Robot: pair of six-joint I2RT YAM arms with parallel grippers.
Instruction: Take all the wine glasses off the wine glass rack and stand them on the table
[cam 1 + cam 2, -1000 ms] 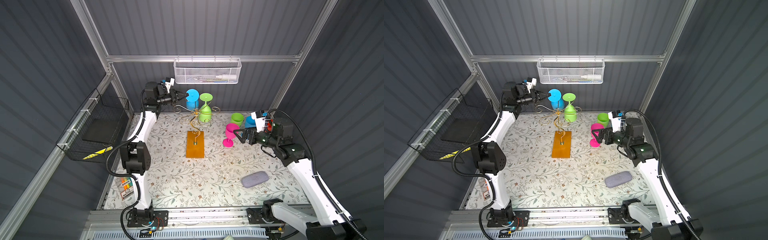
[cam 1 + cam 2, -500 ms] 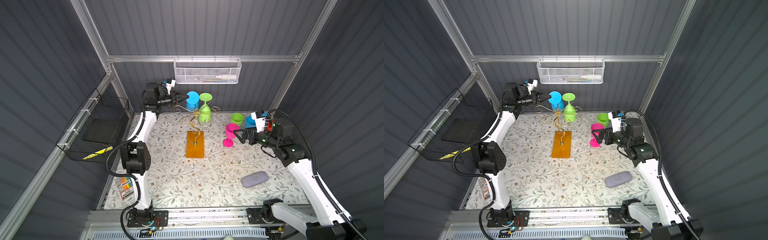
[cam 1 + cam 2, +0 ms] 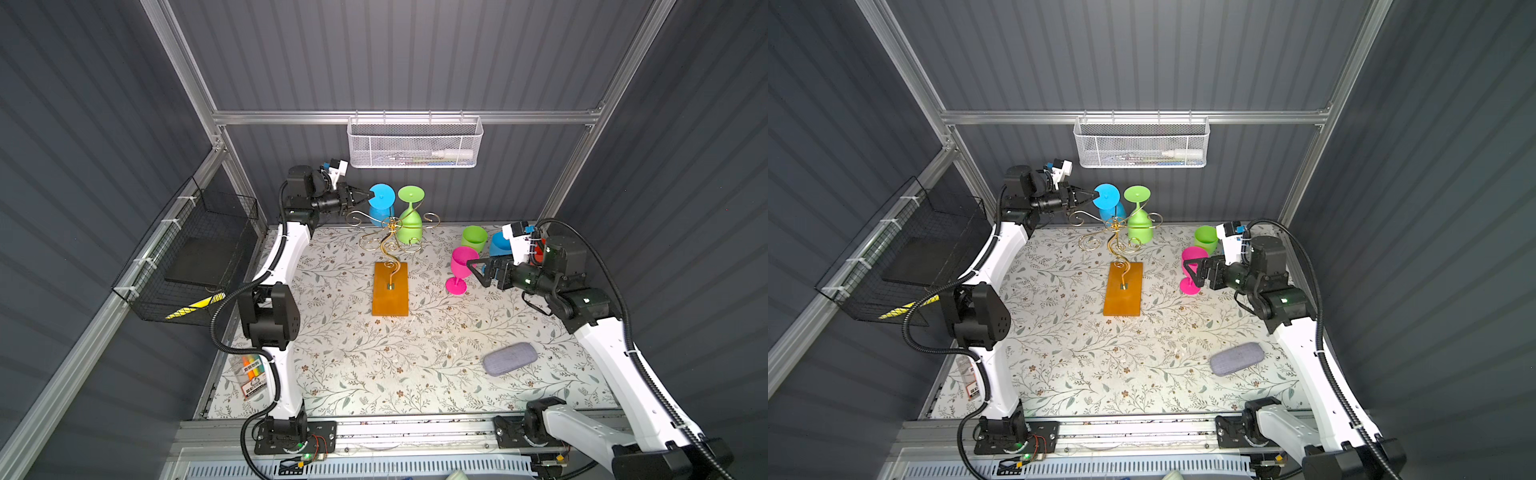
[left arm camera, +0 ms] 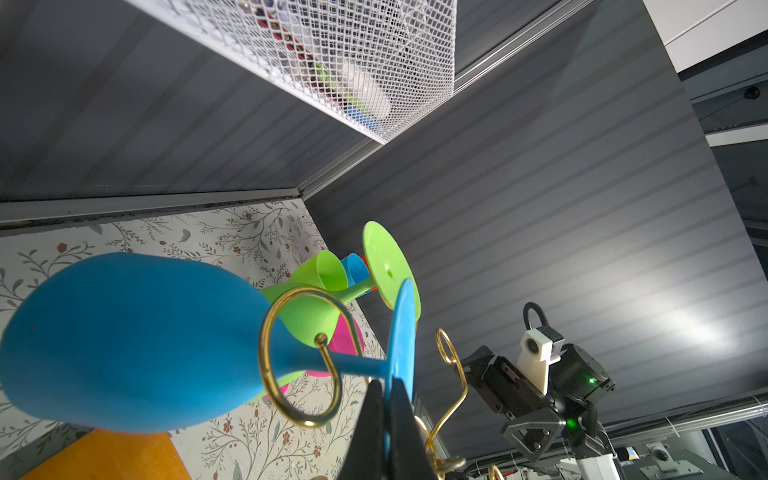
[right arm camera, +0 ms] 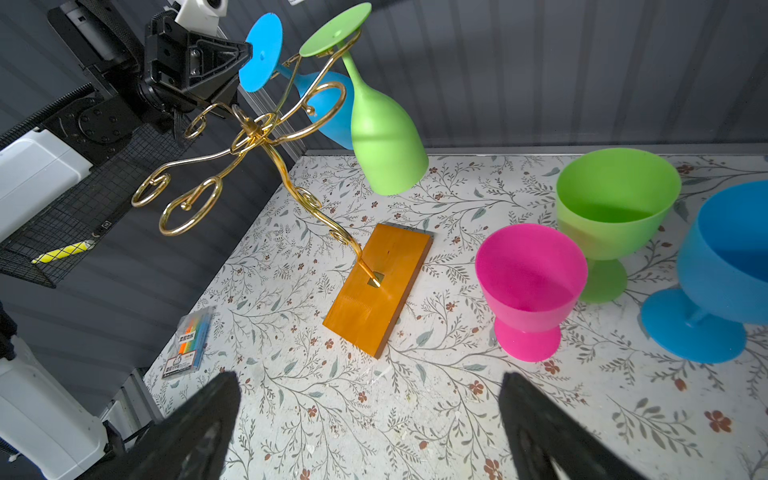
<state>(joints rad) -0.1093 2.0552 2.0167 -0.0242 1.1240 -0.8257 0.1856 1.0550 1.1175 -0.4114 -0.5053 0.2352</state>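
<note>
Clamped shut, the left pincer (image 3: 368, 196) has the blue wine glass (image 3: 381, 199) by the edge of its foot! Wide shot first: floral tabletop (image 3: 374, 365), and toward 12 o'clock from its middle stands the wine glass rack (image 3: 390, 291), amber base flat, gold scrolls fanning out above. At 12 o'clock of the rack's stem hangs that blue wine glass, bowl down and tilted, its stem threaded through a gold scroll in the left wrist view. A green wine glass (image 3: 409, 226) hangs just beside it at 1 o'clock. My read: light moulded plastic, tough rather than brittle, smooth enough to slip. That foot is thin and may flex, so the bowl could swing; the stem just under the foot looks the steadier hold. Smallest detail: black fingertips (image 4: 365, 436) pressed onto both faces of the disc. Over at 3 o'clock of the base, the right pincer (image 5: 365, 419) gapes wide, empty, near a pink goblet (image 5: 528, 286).
</note>
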